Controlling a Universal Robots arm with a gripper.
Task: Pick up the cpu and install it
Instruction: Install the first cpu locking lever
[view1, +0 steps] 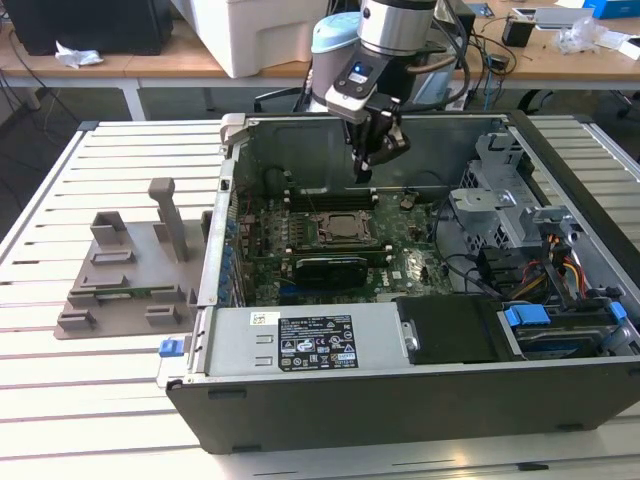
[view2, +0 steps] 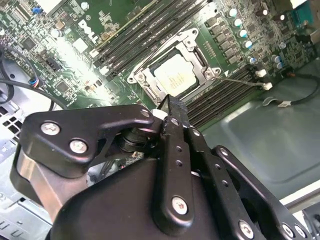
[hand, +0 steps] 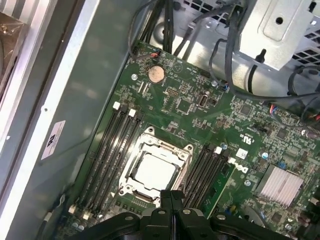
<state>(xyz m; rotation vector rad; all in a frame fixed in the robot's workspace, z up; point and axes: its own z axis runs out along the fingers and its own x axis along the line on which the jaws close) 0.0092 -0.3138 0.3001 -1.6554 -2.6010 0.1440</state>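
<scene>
gripper of the robot arm hangs inside the open computer case, over the green motherboard and close to the back wall of the case. in the first wrist view its two black fingers are pressed together, tip against tip, and nothing is held between them. the tips stand above one edge of the cpu socket and do not touch it.

the cpu lies flat inside this socket with its silvery top up, and the metal frame of the socket goes around it on all sides. long black memory slots run on both sides of the socket, parallel to each other. further on the board there is a round coin battery and a small ribbed heatsink.

in the exterior view a long black expansion card sits just in front of the socket, and a boxed power supply with a label lies along the near wall of the case. a silver drive cage with bundles of cables fills the side of the case at the exterior view's right. the case lies on a white slatted table. beside it, at the exterior view's left, a grey plastic holder rests on the same table, well apart from the gripper.
</scene>
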